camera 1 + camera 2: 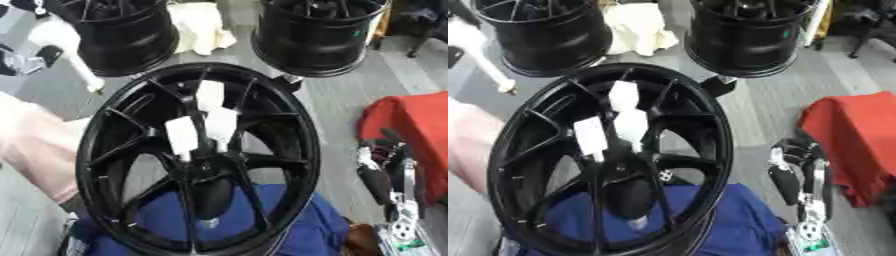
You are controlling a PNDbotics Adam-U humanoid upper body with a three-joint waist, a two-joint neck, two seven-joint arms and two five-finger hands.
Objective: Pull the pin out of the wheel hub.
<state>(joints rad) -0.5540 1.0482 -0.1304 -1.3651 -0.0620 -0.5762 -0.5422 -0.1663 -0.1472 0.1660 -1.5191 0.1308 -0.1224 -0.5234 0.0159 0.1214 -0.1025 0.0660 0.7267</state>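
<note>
black spoked wheel hub (198,160) face up, white pins (182,136) at centre (three); right hand (391,172) beside, fingers relaxed.

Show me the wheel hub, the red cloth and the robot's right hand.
Wheel hub (302,150): left eye view, on the right side of the black rim.
Red cloth (855,145): right eye view, on the middle of the cloth.
Right hand (385,175): left eye view, on the dark fingers.

Wheel hub (198,160) lies face up before me on a cloth (306,230). Pins (182,137) sit at its centre. Two more rims (750,35) behind. My right hand (385,175) idles right of it.
</note>
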